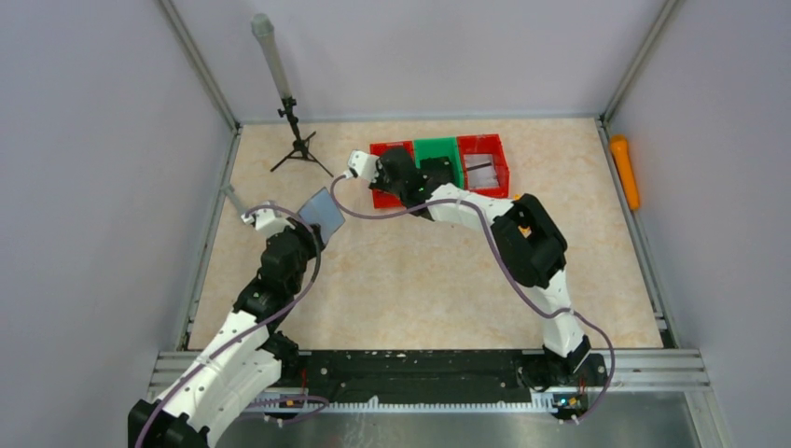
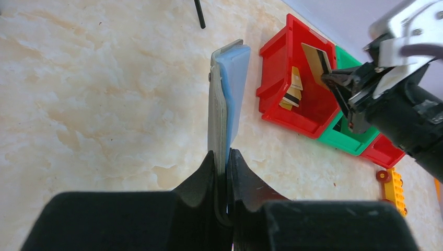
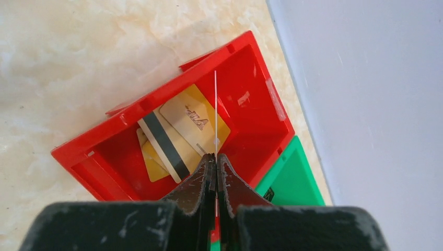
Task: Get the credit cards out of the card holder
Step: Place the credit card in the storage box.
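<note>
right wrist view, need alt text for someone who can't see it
The right tool pinches a thin card, seen edge-on as a pale line, over a red bin that holds a few gold cards, one showing its black stripe. A green bin adjoins it at lower right, on a marbled beige table beside a grey wall.

The bench looks like smooth cream marble-patterned laminate. The red bin is glossy plastic. The card holder has a matt grey outside and a smooth pale-blue lining. The credit cards look like sleek gold plastic. The right tool is matt black and scuffed.
</note>
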